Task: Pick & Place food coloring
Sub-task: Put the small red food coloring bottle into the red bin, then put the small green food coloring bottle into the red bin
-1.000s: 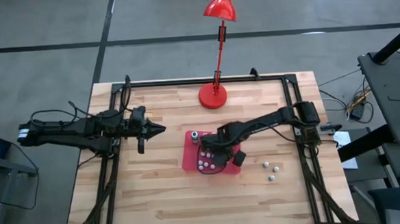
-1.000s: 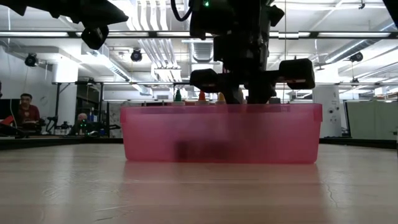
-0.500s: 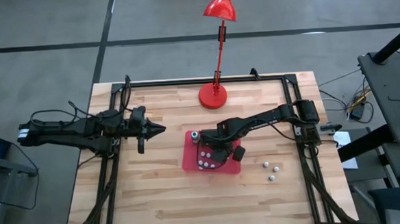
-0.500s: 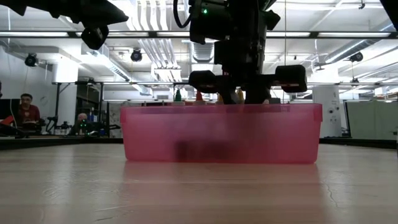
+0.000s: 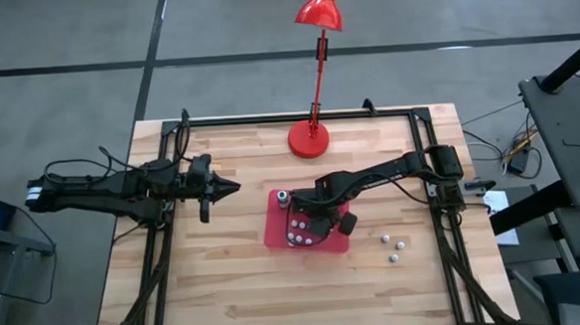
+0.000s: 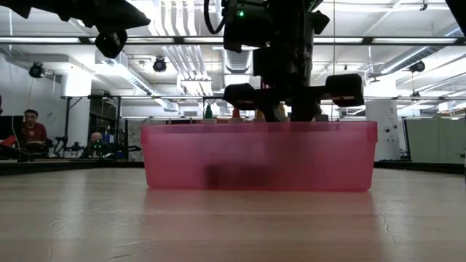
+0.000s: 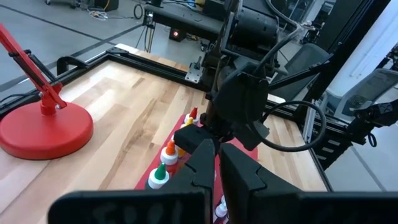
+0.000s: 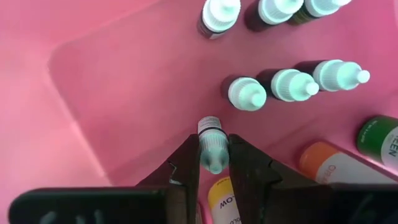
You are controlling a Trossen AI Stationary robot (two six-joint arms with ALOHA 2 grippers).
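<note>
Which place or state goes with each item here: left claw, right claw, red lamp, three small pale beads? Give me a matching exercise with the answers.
Column 1:
1. left claw
2. right claw
3. red lamp
4. three small pale beads

Column 2:
A. standing at the table's far edge
B. shut on a small bottle over the red tray
C. lying on bare wood, on the right arm's side of the tray
D. shut and empty, waiting away from the tray

Pairs: 1-D, 2-B, 3-A, 4-C
</note>
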